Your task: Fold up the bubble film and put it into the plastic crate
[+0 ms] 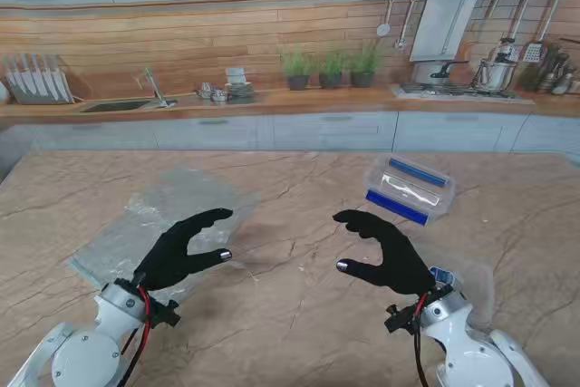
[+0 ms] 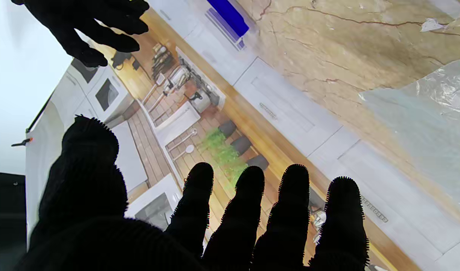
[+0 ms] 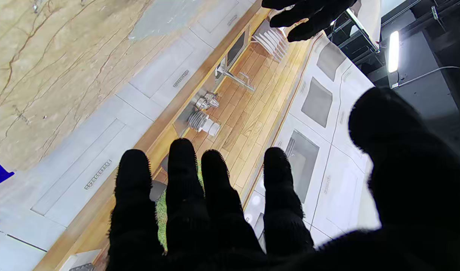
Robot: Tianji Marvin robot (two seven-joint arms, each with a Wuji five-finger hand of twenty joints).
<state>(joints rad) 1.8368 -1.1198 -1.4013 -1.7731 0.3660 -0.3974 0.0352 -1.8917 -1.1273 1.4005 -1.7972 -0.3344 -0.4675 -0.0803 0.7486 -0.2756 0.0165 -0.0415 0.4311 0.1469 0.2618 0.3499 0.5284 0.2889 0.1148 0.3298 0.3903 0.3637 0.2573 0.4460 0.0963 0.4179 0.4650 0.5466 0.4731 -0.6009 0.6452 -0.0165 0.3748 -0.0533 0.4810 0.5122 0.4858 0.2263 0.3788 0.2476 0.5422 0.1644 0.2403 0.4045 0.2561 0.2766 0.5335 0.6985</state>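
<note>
The marble table [image 1: 299,314] carries all task items. The bubble film [image 1: 154,219] is the largest of them: a clear, flat, unfolded sheet on the left half of the table, its long axis running diagonally from a near-left corner toward the far centre. The left wrist view shows one corner region of the bubble film [image 2: 422,124] lying flat against the stone. The plastic crate [image 1: 409,189] is a small clear container with blue bands, set on the right half of the table, farther from me than the right hand and well apart from the film. The left hand [image 1: 186,246] hovers over the near-right part of the film with thumb and fingers spread and nothing held; no fingertip touches the sheet. The right hand [image 1: 385,251] is likewise spread and empty, positioned over bare table between the film and the crate, nearer to the crate than to the film. Governing relation for the next move: the film lies directly beneath and to the left of the left hand, so the left hand is the nearer effector for the first grasp, while the right hand must travel left across the table to reach the film's far-right edge. Folding is judged not yet begun.
</note>
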